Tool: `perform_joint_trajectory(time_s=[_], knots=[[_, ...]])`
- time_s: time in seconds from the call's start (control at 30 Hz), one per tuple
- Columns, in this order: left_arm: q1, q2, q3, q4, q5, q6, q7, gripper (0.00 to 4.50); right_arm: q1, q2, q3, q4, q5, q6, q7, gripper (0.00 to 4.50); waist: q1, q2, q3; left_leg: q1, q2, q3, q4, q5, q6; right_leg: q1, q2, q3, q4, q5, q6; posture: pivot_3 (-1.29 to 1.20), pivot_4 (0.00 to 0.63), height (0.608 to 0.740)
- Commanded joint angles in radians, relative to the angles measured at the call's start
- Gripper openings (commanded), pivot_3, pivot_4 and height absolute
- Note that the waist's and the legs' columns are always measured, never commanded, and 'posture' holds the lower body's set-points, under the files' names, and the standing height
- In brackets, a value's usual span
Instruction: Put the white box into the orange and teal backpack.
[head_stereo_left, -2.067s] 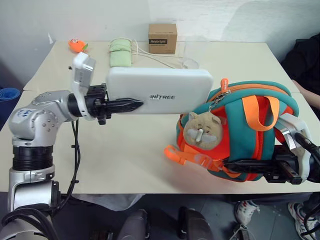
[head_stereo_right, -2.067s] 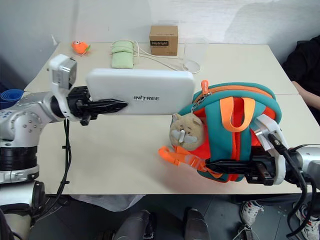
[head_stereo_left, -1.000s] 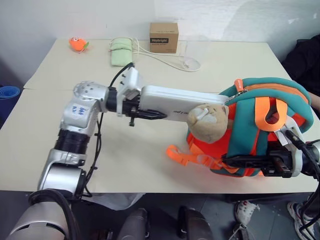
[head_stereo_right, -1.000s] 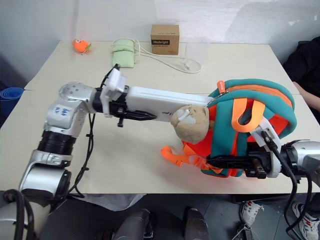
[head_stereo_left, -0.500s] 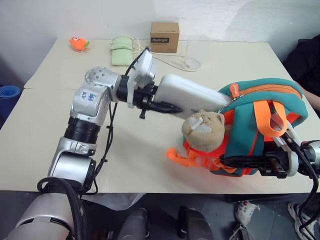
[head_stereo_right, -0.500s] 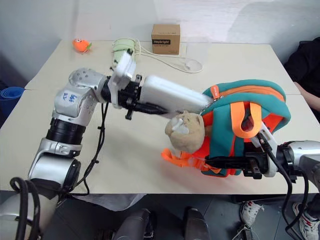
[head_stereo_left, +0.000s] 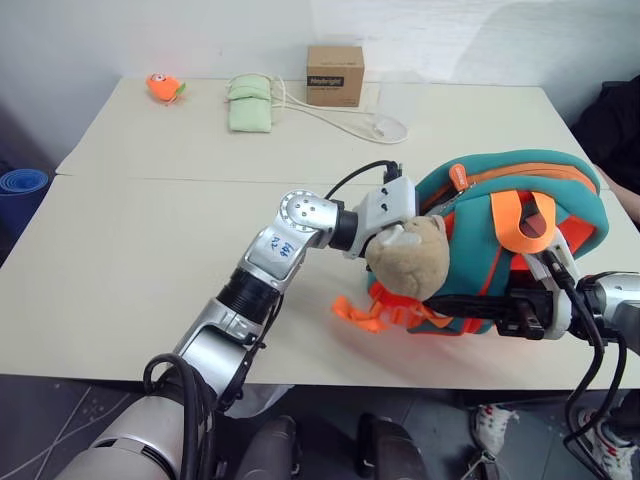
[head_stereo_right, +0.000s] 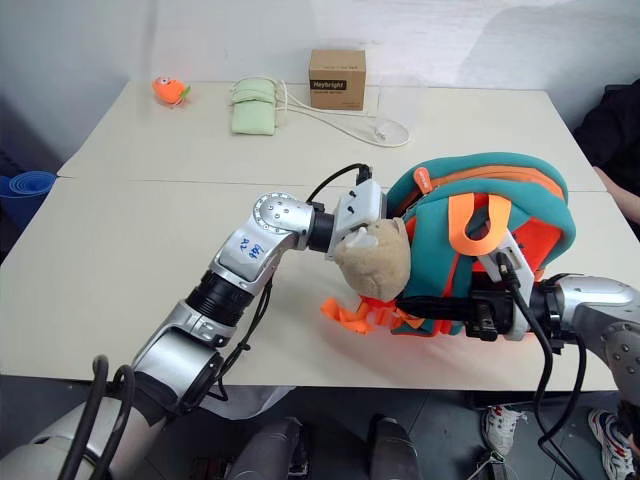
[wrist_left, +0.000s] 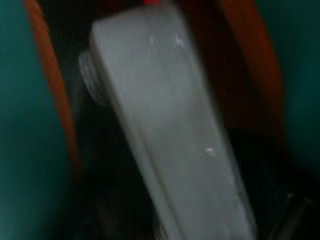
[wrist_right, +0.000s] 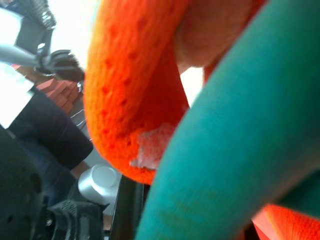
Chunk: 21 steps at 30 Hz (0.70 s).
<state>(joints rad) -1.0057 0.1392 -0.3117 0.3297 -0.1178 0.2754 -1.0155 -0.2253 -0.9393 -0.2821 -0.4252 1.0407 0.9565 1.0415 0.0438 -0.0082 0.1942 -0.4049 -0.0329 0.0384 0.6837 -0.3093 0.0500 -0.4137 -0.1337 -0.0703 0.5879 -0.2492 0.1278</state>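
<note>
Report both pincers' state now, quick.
Left pincer: inside the orange and teal backpack with the white box; grip cannot be told.
Right pincer: closed on the backpack's lower edge.

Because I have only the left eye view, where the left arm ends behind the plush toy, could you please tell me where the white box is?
Observer: In the left wrist view the white box lies in the dark inside of the backpack, with teal fabric on one side and orange on the other.
Operator: Thank you. Does the right wrist view add anything about the hold on the bag?
Observer: There an orange strap and a teal band of the backpack sit right up against the camera.
</note>
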Motion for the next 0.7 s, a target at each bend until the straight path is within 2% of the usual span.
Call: perform_joint_trajectory(time_s=[0.03,0.17,0.27,0.37,0.53,0.63,0.7], knots=[[0.038,0.126,0.141,-0.139,-0.13,0.075,-0.077,3.74,0.03,0.014,-0.037,-0.037,0.026,-0.01,-0.029,0.0,-0.012,0.0,0.0,0.0,0.001,0.0,0.0,0.0,-0.001,0.0,0.001,0.0,0.001,0.0,0.0,0.0,0.15,0.74],[0.094,0.293,0.251,-0.275,-0.337,0.279,-0.217,3.74,0.068,0.018,-0.056,-0.054,0.037,-0.015,-0.045,0.0,-0.025,0.001,0.0,0.001,0.005,0.0,-0.001,0.001,-0.005,-0.001,0.004,-0.001,0.003,-0.002,-0.004,0.0,0.15,0.74],[0.095,0.353,0.299,-0.362,-0.468,0.427,-0.24,3.74,0.082,0.019,-0.061,-0.062,0.045,-0.017,-0.052,0.0,-0.017,0.001,0.0,0.001,0.004,-0.001,0.0,0.001,-0.005,0.0,0.004,-0.002,0.003,-0.002,-0.004,0.0,0.15,0.74],[0.09,0.33,0.299,-0.418,-0.507,0.477,-0.186,3.74,0.083,0.019,-0.059,-0.062,0.054,-0.018,-0.059,0.0,-0.007,0.001,0.0,0.001,0.0,-0.004,0.0,0.001,-0.002,0.003,0.0,0.0,0.001,-0.001,-0.002,0.0,0.15,0.74],[0.097,0.267,0.2,-0.463,-0.479,0.485,-0.131,3.74,0.075,0.021,-0.044,-0.064,0.061,-0.021,-0.071,0.0,-0.008,0.001,0.0,0.001,-0.001,-0.003,0.0,0.001,-0.001,0.003,0.001,0.006,0.001,0.0,-0.001,0.0,0.15,0.74],[0.098,0.241,0.118,-0.426,-0.36,0.372,-0.082,3.74,0.073,0.021,-0.04,-0.065,0.071,-0.02,-0.076,0.0,-0.009,0.001,0.0,0.001,0.0,-0.002,0.0,0.001,-0.002,0.002,0.002,0.005,0.001,0.0,-0.001,0.0,0.15,0.74],[0.081,0.177,0.128,-0.367,-0.336,0.33,-0.01,3.74,0.08,0.025,-0.042,-0.074,0.078,-0.02,-0.083,0.0,-0.01,0.001,0.0,0.002,0.0,-0.002,0.0,0.001,-0.002,0.002,0.003,0.005,0.002,0.0,-0.001,0.0,0.15,0.74]])
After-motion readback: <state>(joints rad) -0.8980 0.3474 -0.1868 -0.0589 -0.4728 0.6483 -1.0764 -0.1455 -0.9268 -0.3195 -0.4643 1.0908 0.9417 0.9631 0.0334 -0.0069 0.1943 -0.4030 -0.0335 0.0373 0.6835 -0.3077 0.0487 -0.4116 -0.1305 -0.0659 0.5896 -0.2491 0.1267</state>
